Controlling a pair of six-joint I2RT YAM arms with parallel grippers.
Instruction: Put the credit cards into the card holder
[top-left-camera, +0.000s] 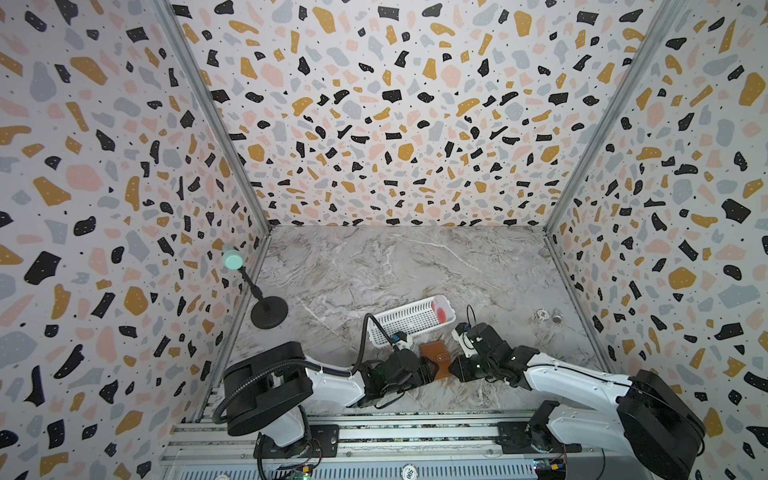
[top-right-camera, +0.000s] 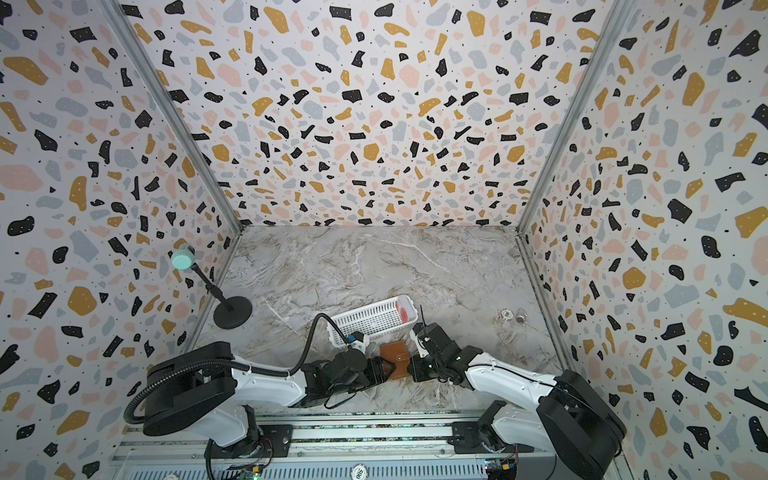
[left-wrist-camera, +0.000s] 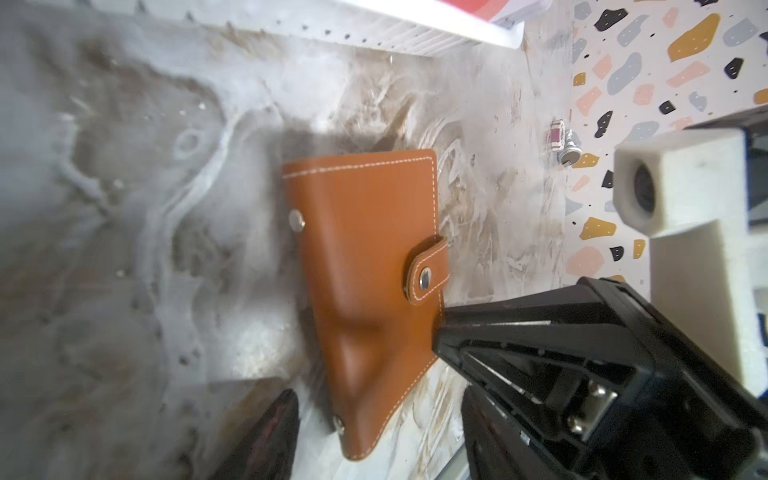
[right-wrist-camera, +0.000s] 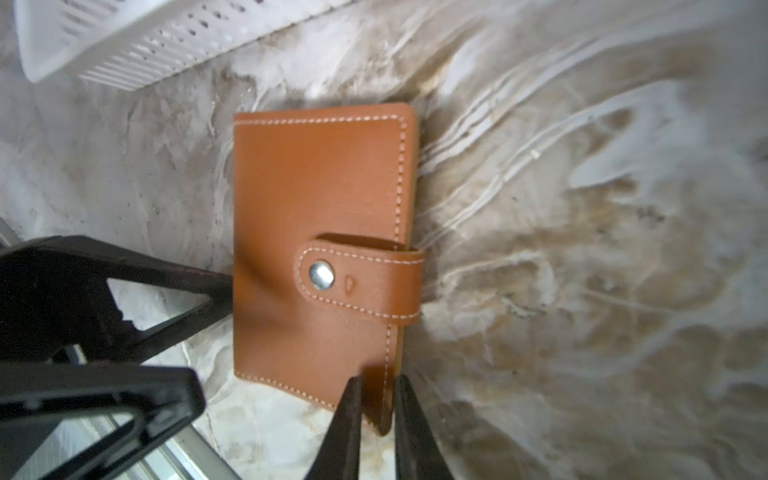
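The card holder (top-left-camera: 433, 354) (top-right-camera: 394, 356) is a tan leather wallet lying shut on the marble table, its snap tab fastened, between my two grippers. My right gripper (right-wrist-camera: 379, 401) is nearly shut at one corner of the card holder (right-wrist-camera: 320, 195), its fingers either side of the cover edge. My left gripper (left-wrist-camera: 382, 440) is open, its fingers standing either side of the near corner of the card holder (left-wrist-camera: 365, 257), whose cover bulges upward there. The credit cards (top-left-camera: 441, 309) (top-right-camera: 404, 310), pale with red blobs, stand at the right end of the white basket.
The white slotted basket (top-left-camera: 405, 321) (top-right-camera: 368, 319) lies just behind the card holder. A black stand with a teal head (top-left-camera: 269, 312) is at the left wall. Two small metal bits (top-left-camera: 548, 316) lie at the right. An aluminium rail (top-left-camera: 374, 432) runs along the front.
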